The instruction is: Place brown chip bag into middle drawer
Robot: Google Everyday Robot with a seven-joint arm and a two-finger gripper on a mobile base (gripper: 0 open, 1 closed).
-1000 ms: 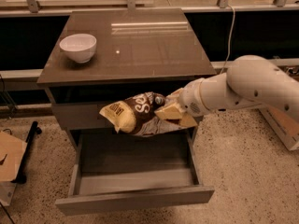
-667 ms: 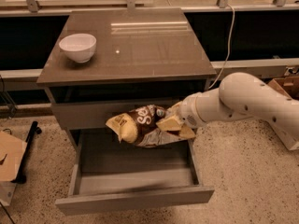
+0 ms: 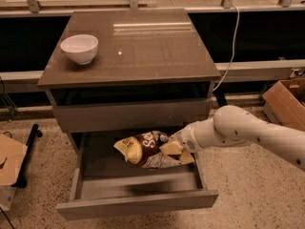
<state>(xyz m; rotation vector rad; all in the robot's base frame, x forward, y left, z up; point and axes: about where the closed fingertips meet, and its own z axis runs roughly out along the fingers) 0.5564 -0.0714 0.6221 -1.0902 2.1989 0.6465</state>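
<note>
The brown chip bag [image 3: 143,149] hangs low inside the open middle drawer [image 3: 138,205]. Its tan left end is free and its right end is pinched in my gripper [image 3: 175,150], which is clamped on it near the drawer's right wall. I hold it by one end so the crinkly body can lie flat on the grey floor, below the closed drawer front [image 3: 128,116]. Judging by the shadow beneath, it is not yet resting. The white bowl [image 3: 79,48] sits far left on the bench [image 3: 152,56], well apart from all this
</note>
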